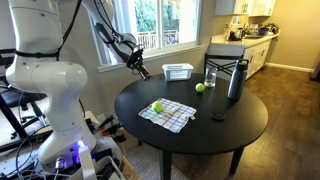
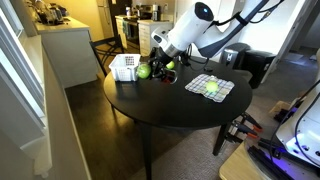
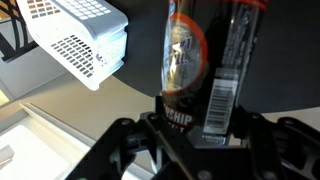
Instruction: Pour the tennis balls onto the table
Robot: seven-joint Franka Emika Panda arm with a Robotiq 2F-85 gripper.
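Note:
My gripper (image 3: 200, 125) is shut on a clear tennis ball can (image 3: 190, 60) with a red and black label and a barcode. A ball shows inside the can. In both exterior views the gripper (image 1: 141, 69) (image 2: 163, 62) is above the edge of the round black table (image 1: 200, 130) (image 2: 160, 105). One tennis ball (image 1: 157, 107) (image 2: 211, 88) lies on a checkered cloth (image 1: 170, 116). A second tennis ball (image 1: 200, 87) (image 2: 143, 71) lies on the bare table next to a glass (image 1: 210, 77).
A white perforated basket (image 1: 177, 71) (image 2: 125, 67) (image 3: 75, 35) stands on the table close to the gripper. A tall dark bottle (image 1: 236, 80) and a small black object (image 1: 218, 116) are also on the table. Kitchen counters stand behind.

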